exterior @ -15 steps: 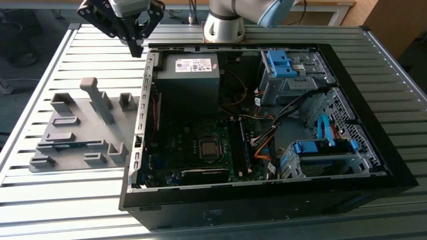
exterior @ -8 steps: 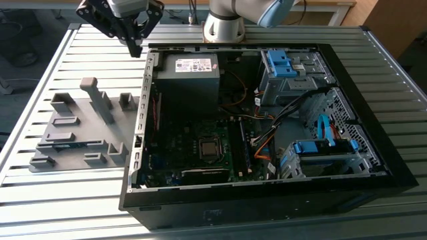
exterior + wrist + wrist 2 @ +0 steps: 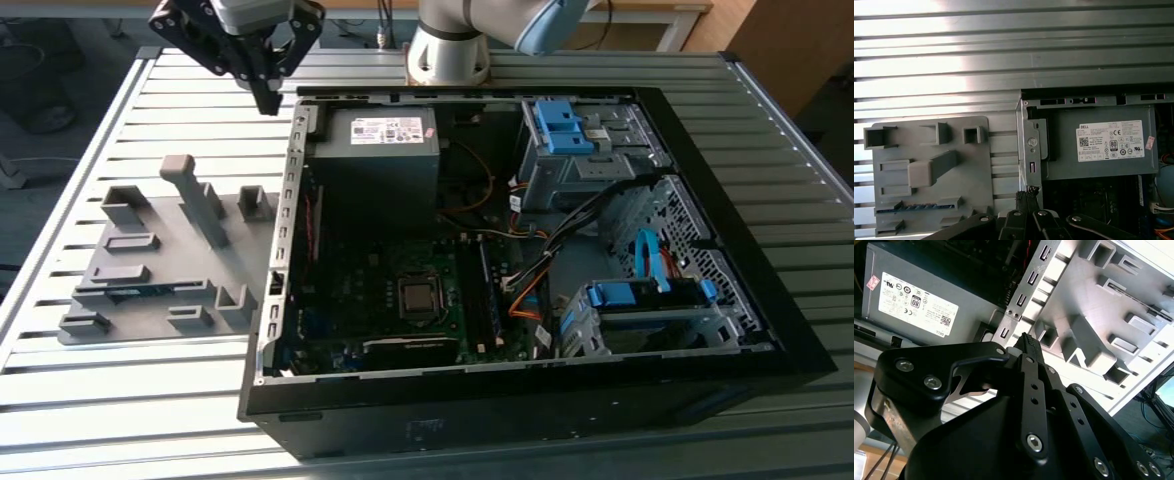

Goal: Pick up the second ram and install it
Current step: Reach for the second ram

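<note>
The second ram [image 3: 140,291] is a thin blue-green strip standing on edge in a slot of the grey holder plate [image 3: 147,215], on the exterior view's left. In the first wrist view the ram [image 3: 916,206] lies along the holder's [image 3: 979,165] lower slot. My black gripper [image 3: 268,98] hangs above the table by the open computer case's [image 3: 287,180] back corner, well away from the ram. Its fingers [image 3: 1020,205] meet at the tips [image 3: 1026,340] with nothing between them.
The open case holds a grey power supply [image 3: 380,130], the motherboard [image 3: 400,300], loose cables and blue drive cages [image 3: 641,300]. A tall grey post [image 3: 200,200] rises from the holder. The slatted metal table [image 3: 134,400] surrounds both.
</note>
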`<action>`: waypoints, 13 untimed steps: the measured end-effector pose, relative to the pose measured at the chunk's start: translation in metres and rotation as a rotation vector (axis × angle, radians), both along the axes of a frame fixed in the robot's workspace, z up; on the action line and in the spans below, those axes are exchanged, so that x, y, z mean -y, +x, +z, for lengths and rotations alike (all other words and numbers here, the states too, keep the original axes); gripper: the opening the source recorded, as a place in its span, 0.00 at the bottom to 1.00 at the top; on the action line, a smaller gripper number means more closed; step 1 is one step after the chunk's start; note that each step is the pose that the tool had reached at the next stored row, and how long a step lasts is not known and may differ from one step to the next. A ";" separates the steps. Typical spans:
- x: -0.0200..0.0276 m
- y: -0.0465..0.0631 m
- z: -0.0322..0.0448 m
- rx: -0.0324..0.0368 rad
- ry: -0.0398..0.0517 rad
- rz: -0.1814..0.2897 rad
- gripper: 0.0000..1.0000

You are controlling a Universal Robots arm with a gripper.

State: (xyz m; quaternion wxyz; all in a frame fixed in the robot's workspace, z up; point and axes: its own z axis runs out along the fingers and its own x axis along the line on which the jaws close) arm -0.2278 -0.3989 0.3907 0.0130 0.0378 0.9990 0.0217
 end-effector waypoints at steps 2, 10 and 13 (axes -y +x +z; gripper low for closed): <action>0.0000 -0.001 0.0000 0.0000 0.0000 0.000 0.11; 0.0000 -0.003 -0.0001 0.0000 0.0001 0.000 0.11; 0.0000 -0.003 -0.0001 0.0000 0.0000 0.000 0.11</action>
